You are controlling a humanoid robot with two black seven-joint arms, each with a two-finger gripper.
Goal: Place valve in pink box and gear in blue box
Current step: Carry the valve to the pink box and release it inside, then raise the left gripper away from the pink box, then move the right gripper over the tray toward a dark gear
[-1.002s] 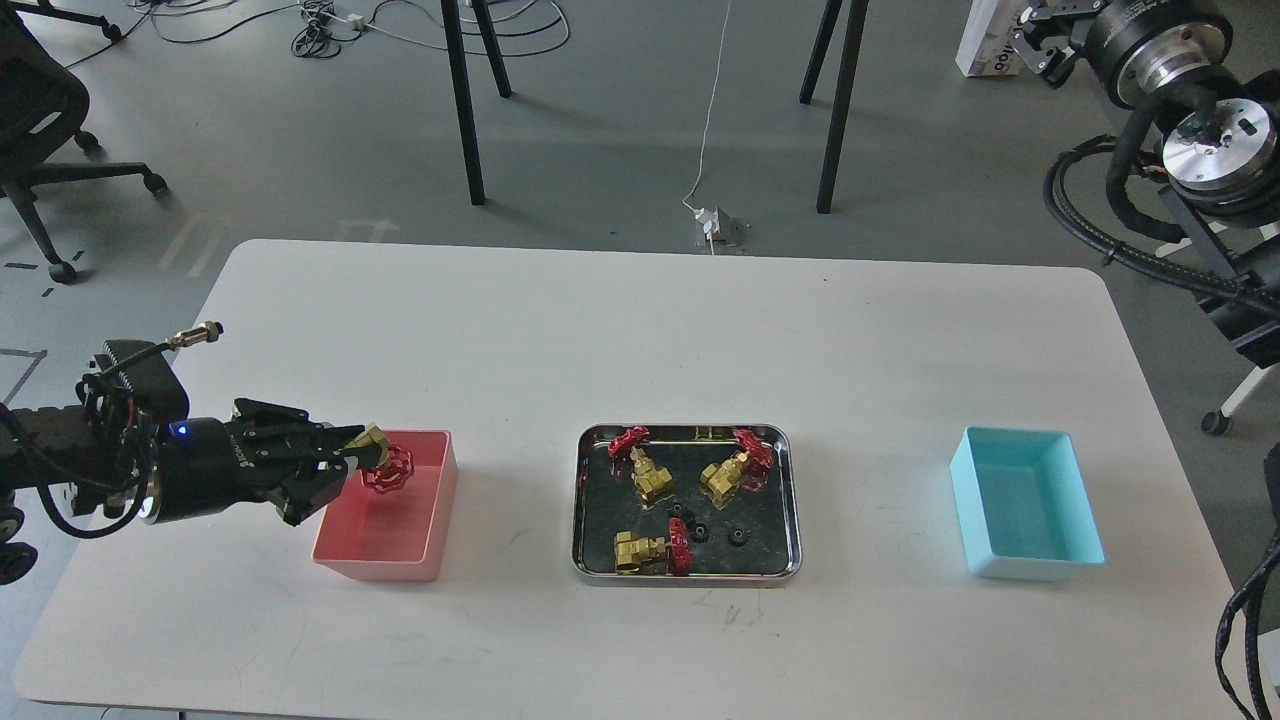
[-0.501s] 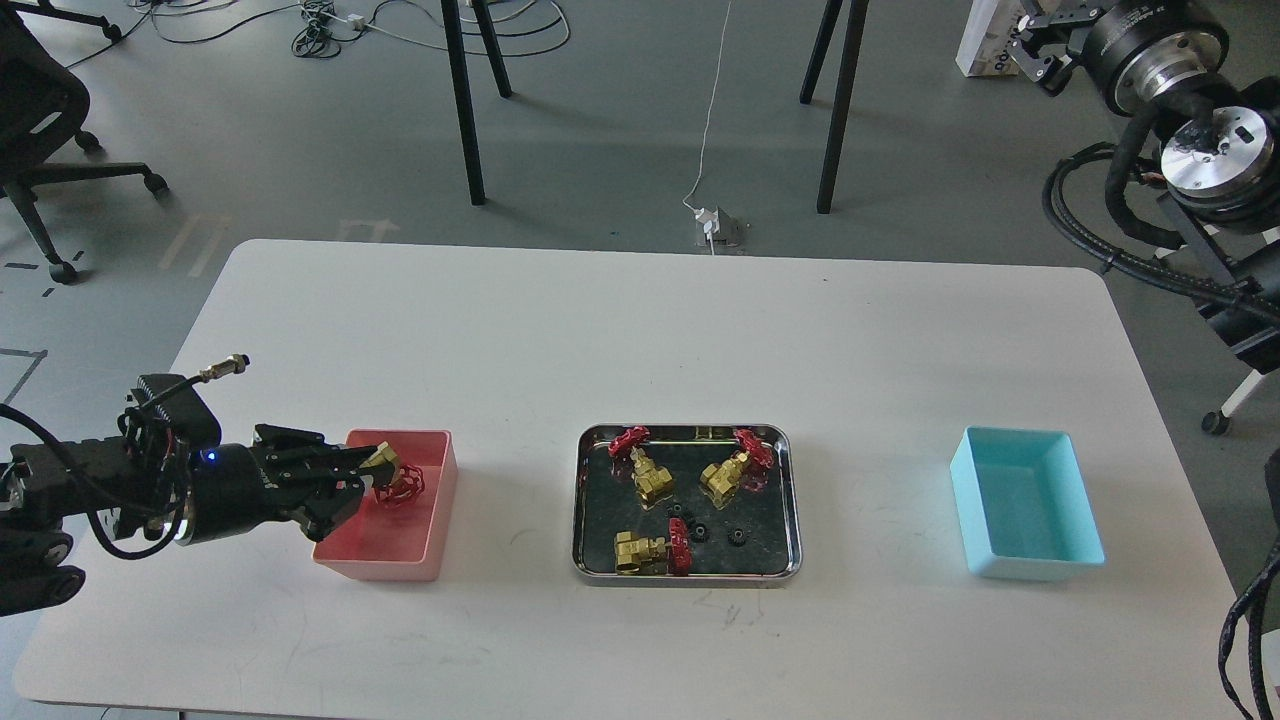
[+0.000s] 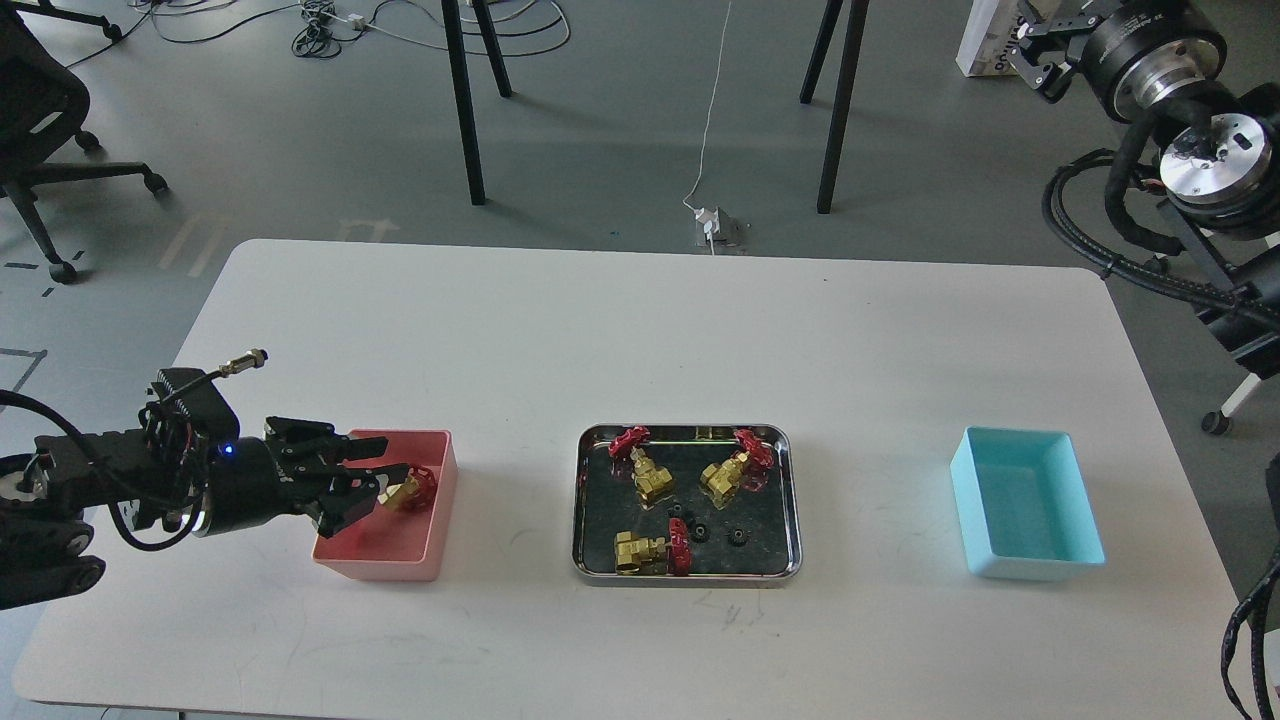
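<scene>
The left end effector [image 3: 372, 487] reaches into the salmon-pink plastic box [image 3: 437, 520] at nine o'clock on the counter, fingers spread; the brass valve with red handwheel [image 3: 408, 490] lies inside, just off its tips toward three o'clock.

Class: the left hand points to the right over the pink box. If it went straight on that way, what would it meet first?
Most likely the valve just ahead of the left hand, inside the pink box. Beyond it comes the box's right wall, though depth is hard to judge from one view.
</scene>
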